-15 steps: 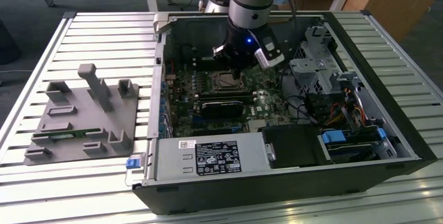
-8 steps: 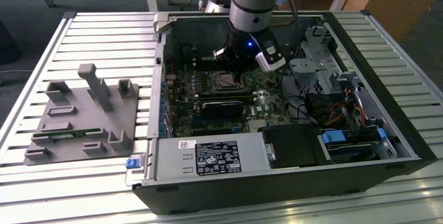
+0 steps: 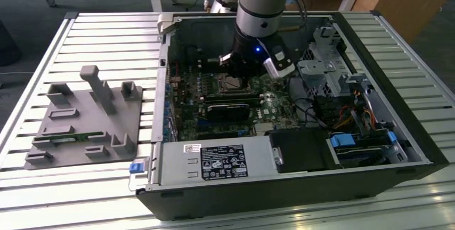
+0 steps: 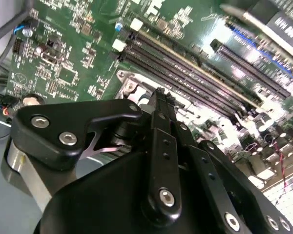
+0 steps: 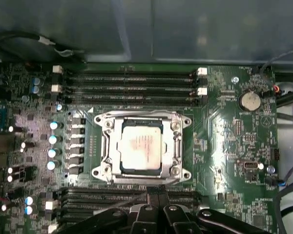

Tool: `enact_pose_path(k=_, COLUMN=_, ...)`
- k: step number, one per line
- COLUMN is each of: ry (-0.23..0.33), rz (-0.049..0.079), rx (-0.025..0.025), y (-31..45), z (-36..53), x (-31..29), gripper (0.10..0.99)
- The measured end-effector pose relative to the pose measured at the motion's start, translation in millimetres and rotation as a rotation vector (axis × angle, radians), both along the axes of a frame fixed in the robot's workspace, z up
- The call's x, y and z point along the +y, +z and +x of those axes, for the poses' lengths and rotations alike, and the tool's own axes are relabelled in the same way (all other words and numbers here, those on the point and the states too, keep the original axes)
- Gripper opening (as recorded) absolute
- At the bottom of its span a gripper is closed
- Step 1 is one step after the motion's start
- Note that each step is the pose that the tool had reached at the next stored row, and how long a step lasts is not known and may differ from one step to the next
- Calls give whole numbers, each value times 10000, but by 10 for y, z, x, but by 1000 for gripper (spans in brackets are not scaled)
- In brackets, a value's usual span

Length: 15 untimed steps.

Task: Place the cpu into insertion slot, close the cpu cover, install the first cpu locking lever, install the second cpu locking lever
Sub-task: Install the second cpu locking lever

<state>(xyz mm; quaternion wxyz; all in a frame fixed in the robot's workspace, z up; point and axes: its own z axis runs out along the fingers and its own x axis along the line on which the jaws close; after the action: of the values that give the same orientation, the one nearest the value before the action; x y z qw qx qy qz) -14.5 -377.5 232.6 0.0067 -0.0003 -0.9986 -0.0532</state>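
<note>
First wrist view: cpu (image 5: pixel 140 147) seated, cpu cover (image 5: pixel 176 141) framing its edges.

the exterior view looks down from high and well back on the open case (image 3: pixel 284 187) and the arm (image 3: pixel 263 11). the first wrist view faces straight down, close over the board (image 5: pixel 229 146). the second wrist view skims low across the board (image 4: pixel 78 53) past the claw (image 4: pixel 161 100). both wrist views share the memory slots (image 5: pixel 127 80).

Slatted metal table (image 3: pixel 92 33) carries open computer case (image 3: pixel 299 187), grey fixture block (image 3: pixel 85 123).
</note>
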Motion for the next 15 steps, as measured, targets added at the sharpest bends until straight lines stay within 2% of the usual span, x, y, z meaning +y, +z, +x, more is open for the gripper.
enact_pose_path(k=10, ry=73, rz=1, rx=0, y=-23, z=-330, x=-32, gripper=106)
enact_pose_path(k=13, ry=107, rz=19, rx=2, y=-57, z=-352, x=-34, gripper=106)
enact_pose_path(k=15, ry=108, rz=94, rx=2, y=-82, z=-353, x=-37, gripper=106)
